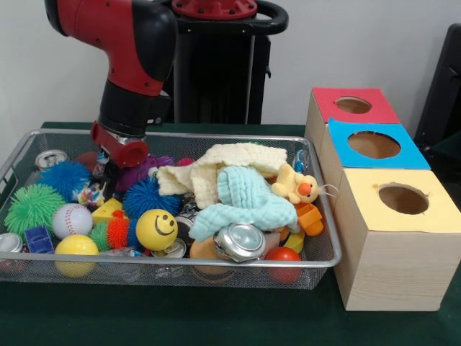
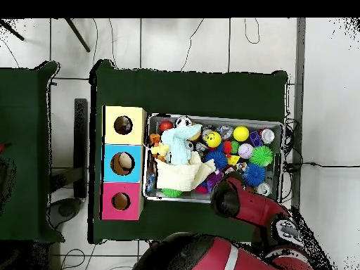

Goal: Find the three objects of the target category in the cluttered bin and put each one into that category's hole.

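Observation:
The wire mesh bin (image 1: 180, 264) is full of toys, cloths and cans; it also shows in the overhead view (image 2: 211, 117). My gripper (image 1: 109, 182) is down in the bin's left part, among the clutter. Right beside it, on its left, lies a small whitish piece with coloured blotches (image 1: 91, 194), partly hidden. No other such piece shows. The hole (image 1: 403, 199) in the pale yellow panel of the largest wooden box lies to the right of the bin and is empty; it also shows in the overhead view (image 2: 123, 125). There my arm (image 2: 232, 198) covers the gripper.
Around the gripper lie a purple monster (image 1: 148, 169), blue spiky balls (image 1: 65, 178), a baseball (image 1: 72, 220) and a smiley ball (image 1: 156, 228). Cream cloth (image 1: 223, 162) and mint cloth (image 1: 248, 205) fill the middle. Blue-panelled box (image 1: 373, 145) and red-panelled box (image 1: 353, 105) stand behind the yellow one.

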Motion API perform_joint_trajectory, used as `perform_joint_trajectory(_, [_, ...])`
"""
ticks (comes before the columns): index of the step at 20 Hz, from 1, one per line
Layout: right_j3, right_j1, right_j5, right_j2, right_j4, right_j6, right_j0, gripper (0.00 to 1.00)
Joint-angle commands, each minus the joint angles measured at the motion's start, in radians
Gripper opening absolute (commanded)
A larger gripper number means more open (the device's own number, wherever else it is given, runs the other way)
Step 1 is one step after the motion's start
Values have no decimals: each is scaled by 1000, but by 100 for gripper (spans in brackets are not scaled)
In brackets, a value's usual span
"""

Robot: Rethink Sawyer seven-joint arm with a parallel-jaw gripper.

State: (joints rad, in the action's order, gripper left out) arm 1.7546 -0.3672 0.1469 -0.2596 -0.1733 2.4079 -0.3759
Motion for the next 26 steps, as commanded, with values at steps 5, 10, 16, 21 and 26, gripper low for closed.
perform_joint_trajectory(5, [72, -93, -244, 51, 57, 87, 46, 0])
perform_joint_trajectory(10, [64, -124, -267, 75, 72, 108, 68, 0])
perform_joint_trajectory(16, [82, -205, -337, 86, 111, 132, 108, 0])
perform_joint_trajectory(21, [95, -296, -446, 74, 156, 137, 154, 0])
perform_joint_trajectory(26, [97, -370, -541, 60, 204, 149, 195, 0])
